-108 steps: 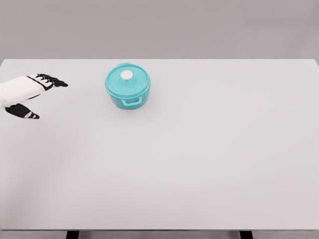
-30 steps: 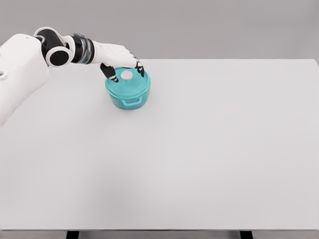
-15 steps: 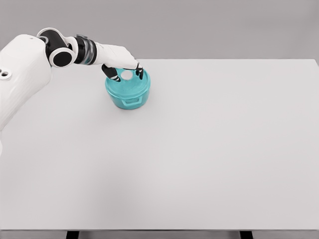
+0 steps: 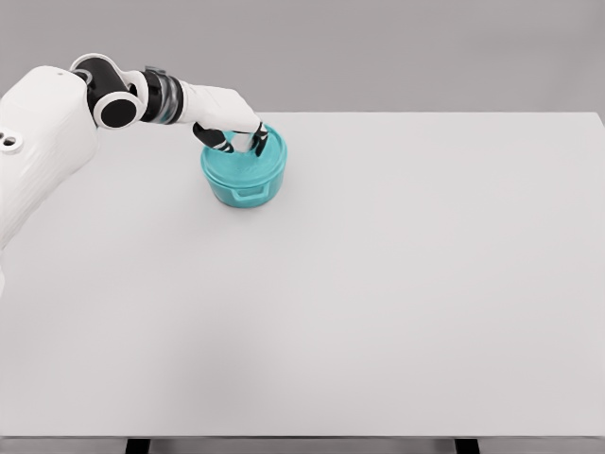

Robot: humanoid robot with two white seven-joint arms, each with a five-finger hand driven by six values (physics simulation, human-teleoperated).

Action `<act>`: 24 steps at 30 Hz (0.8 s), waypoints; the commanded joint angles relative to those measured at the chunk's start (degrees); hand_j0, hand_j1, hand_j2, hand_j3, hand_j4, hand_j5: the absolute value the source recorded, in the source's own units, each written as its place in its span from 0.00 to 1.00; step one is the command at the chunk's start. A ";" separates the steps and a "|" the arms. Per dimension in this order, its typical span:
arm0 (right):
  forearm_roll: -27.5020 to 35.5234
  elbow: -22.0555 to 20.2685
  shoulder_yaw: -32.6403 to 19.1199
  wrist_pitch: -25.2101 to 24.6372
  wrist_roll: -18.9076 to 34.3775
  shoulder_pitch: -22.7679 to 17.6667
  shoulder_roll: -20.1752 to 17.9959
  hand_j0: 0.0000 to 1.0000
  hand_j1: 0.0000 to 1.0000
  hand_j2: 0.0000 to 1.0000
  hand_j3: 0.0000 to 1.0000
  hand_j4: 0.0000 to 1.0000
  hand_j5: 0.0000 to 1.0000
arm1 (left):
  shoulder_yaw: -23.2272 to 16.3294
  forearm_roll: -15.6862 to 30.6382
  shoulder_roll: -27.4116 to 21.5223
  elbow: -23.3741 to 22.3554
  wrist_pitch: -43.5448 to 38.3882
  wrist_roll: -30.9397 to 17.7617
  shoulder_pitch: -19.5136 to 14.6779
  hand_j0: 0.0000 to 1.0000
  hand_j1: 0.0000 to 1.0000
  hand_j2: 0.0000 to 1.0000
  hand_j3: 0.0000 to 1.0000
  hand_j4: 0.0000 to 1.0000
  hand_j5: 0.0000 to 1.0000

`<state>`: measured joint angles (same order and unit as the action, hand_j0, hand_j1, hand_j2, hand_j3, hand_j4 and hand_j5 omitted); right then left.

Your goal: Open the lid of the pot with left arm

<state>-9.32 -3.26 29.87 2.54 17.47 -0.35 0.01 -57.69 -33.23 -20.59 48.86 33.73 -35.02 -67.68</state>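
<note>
- Left of the middle of the bench (image 4: 397, 284), in the head view, stands a teal pot (image 4: 244, 180), round and squat, with a small loop handle on the side facing the camera.
- The lid (image 4: 242, 163) sits on the pot, level with its rim; no gap between lid and pot can be seen.
- The left arm (image 4: 142, 99) comes in from the picture's left edge, its white shoulder shell large at the upper left, then a black-and-grey joint, then a white forearm that reaches rightward to the pot.
- The left hand (image 4: 234, 130) is directly over the lid's far half, palm down, its back covering the top of the pot's far rim.
- Its dark-tipped fingers (image 4: 262, 142) curl downward onto the middle of the lid, with the thumb on the left side and the other fingers on the right.
- Between them a small pale patch shows where the lid's knob would be; the fingers are closed in tightly around that spot, touching the lid. Whether they truly clamp the knob is hard to tell, as the hand hides most of it.
- The pot rests flat on the bench, upright, near the far edge and well apart from the right side.
- The bench is pale grey and plain; two dark legs show at the bottom edge of the picture.
</note>
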 commanded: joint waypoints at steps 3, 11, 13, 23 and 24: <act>0.01 0.01 0.01 0.01 0.02 0.00 -0.01 1.00 1.00 1.00 1.00 1.00 1.00 | 0.12 0.27 -0.50 0.00 0.02 0.02 0.00 0.51 0.51 0.51 0.51 0.51 0.51; 0.01 0.01 0.01 0.01 0.02 0.00 -0.01 1.00 1.00 1.00 1.00 1.00 1.00 | 0.12 0.71 -5.68 1.06 1.27 0.02 -1.58 0.49 0.49 0.49 0.49 0.49 0.49; 0.01 0.01 0.01 0.01 0.02 0.00 -0.01 1.00 1.00 1.00 1.00 1.00 1.00 | 0.12 0.71 -7.70 1.23 1.27 0.02 -1.76 0.49 0.49 0.49 0.49 0.49 0.49; 0.01 0.01 0.01 0.01 0.02 0.00 -0.01 1.00 1.00 1.00 1.00 1.00 1.00 | -0.23 -3.51 -16.15 0.97 1.27 0.02 -0.53 0.49 0.49 0.49 0.49 0.49 0.49; 0.01 0.01 0.01 0.01 0.02 0.00 -0.01 1.00 1.00 1.00 1.00 1.00 1.00 | -0.23 -3.59 -16.15 1.06 1.27 0.02 -0.18 0.49 0.49 0.49 0.49 0.49 0.49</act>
<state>-9.32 -3.26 29.88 2.54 17.47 -0.35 0.01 -58.03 -35.88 -36.03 49.91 35.17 -35.04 -67.68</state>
